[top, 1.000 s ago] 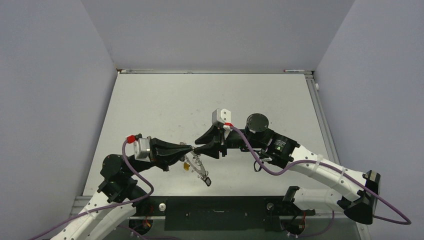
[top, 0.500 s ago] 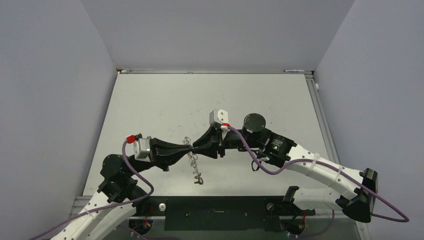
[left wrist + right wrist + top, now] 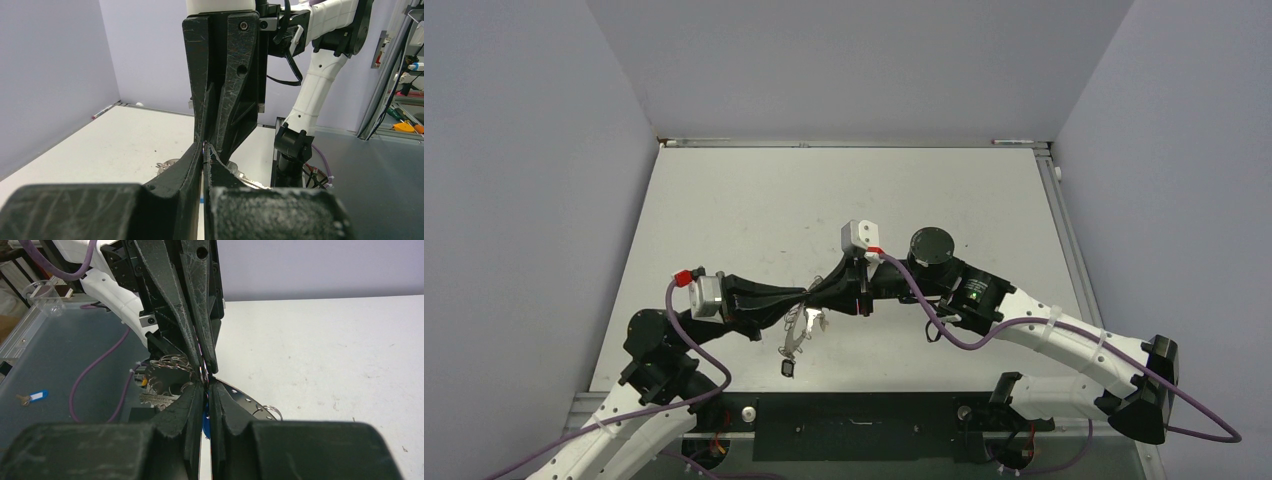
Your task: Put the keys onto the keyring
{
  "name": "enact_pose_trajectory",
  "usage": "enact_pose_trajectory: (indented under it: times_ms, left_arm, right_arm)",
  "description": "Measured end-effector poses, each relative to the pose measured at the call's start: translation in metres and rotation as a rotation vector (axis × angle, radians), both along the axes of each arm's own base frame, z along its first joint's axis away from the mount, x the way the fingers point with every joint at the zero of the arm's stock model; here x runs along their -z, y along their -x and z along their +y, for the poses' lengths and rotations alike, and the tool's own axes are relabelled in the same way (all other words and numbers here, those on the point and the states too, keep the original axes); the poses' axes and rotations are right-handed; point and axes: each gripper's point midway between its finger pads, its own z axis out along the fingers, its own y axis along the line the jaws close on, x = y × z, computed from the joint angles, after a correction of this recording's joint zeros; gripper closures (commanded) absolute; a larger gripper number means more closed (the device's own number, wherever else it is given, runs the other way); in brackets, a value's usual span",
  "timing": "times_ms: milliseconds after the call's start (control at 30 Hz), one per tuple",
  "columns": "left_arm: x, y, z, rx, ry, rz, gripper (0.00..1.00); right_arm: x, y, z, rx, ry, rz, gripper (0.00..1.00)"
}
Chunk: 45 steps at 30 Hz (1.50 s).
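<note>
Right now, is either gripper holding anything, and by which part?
Both: the left gripper and right gripper, tip to tip, each pinch the keyring by its thin wire; the keys hang free below.

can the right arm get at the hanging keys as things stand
Probably yes: the right fingers meet the left fingers tip to tip right where the keys hang, only the thin keyring wire between, though both are shut.

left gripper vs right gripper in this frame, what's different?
The left gripper reaches in from the left; the right gripper comes from the right, facing it. The left gripper pinches the thin keyring wire, with the keys hanging below; whether the right gripper grips anything is unclear. Shared: both are shut, with black fingers, tip to tip.
</note>
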Motion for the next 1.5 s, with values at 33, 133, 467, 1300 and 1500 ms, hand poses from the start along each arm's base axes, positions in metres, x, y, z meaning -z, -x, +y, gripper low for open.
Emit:
enact_pose_trajectory:
  times_ms: [33,133,467,1300,1500]
  left_arm:
    - [0.000,0.000,0.000,0.000,0.000,0.000,1.00]
    - [0.000,0.000,0.000,-0.001,0.000,-0.001,1.00]
    - [0.007,-0.004,0.004,-0.038,-0.027,-0.008,0.77]
    - [0.003,-0.005,-0.011,0.000,-0.451,-0.062,0.69]
    - [0.011,-0.003,-0.025,0.095,-0.608,-0.040,0.65]
  right_arm:
    - [0.000,0.000,0.000,0.000,0.000,0.000,0.95]
    - [0.000,0.000,0.000,-0.002,-0.001,-0.002,0.95]
    - [0.009,-0.003,-0.001,0.020,0.032,-0.020,0.95]
    - [0.026,-0.011,-0.028,0.102,0.274,-0.080,0.95]
    - [0.033,-0.005,-0.033,0.094,0.319,-0.081,0.95]
